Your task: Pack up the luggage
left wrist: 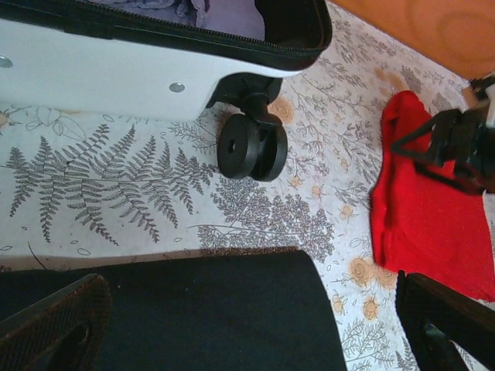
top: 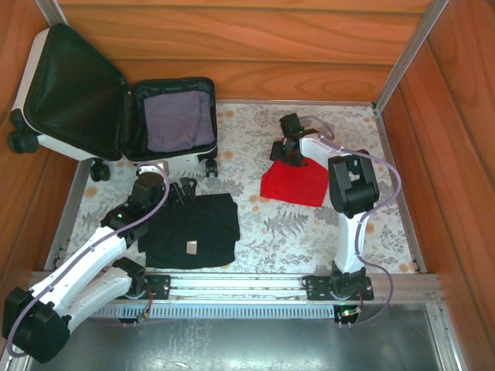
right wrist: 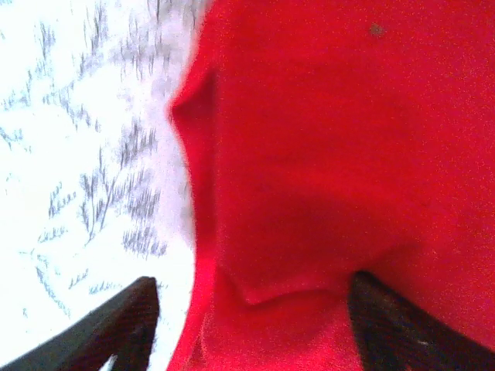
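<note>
The suitcase [top: 73,93] lies open at the far left corner of the table [top: 255,124]. Its lid is propped back against the wooden wall so the base faces up for loading, and a folded purple garment [top: 179,122] is already inside. The left gripper [top: 184,193] has its jaws spread wide at the far edge of the black garment [top: 193,232], just beside a suitcase wheel [left wrist: 251,147]; it holds nothing and appears placed to take that edge. The right gripper [top: 288,147] is likewise spread and empty, straddling a raised fold at the far corner of the red cloth [top: 294,185], judged ready to pinch it.
</note>
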Available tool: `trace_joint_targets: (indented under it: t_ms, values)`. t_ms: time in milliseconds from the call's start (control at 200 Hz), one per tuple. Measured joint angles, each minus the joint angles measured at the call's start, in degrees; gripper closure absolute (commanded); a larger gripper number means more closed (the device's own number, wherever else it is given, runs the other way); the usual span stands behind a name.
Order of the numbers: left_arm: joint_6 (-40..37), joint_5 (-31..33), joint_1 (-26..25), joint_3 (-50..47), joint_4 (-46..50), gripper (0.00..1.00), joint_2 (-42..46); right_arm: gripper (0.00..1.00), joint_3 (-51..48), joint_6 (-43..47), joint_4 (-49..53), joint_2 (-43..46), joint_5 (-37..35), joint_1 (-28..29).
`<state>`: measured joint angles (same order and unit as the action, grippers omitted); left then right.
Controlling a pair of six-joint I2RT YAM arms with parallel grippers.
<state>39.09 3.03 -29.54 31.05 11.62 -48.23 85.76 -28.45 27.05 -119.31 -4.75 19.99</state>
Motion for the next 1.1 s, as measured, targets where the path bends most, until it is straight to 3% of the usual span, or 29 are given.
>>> trace_joint_targets:
  t_ms: [150, 285, 485, 665, 880, 1100]
  values:
    - [-0.13, 1.46, -2.1, 2.45, -0.09, 0.0, -2.97, 0.16, 1.86, 1.14, 2.27, 3.52, 1.31, -3.41]
    - [-0.28, 2.34, -4.39, 4.46, -1.31, 0.0, -6.36, 0.15, -1.14, 1.44, 5.22, 13.4, 1.36, -4.72]
    - [2.08, 2.32, -8.7, 6.25, -4.5, 0.0, -13.86, 0.1, -19.58, -0.92, 7.17, 33.18, 0.79, -5.9]
    - [6.03, 1.05, -12.79, 8.52, -7.1, 0.0, -21.31, 0.05, -36.17, -3.89, 9.44, 42.75, 1.18, -10.01]
    - [12.37, -0.61, -15.89, 10.88, -10.21, 0.0, -27.41, 0.06, -43.5, -5.07, 6.95, 45.44, 5.86, -17.2]
    - [20.68, -3.26, -17.38, 10.69, -14.4, 0.0, -31.28, 0.09, -46.05, -5.53, -2.27, 40.11, 14.14, -19.67]
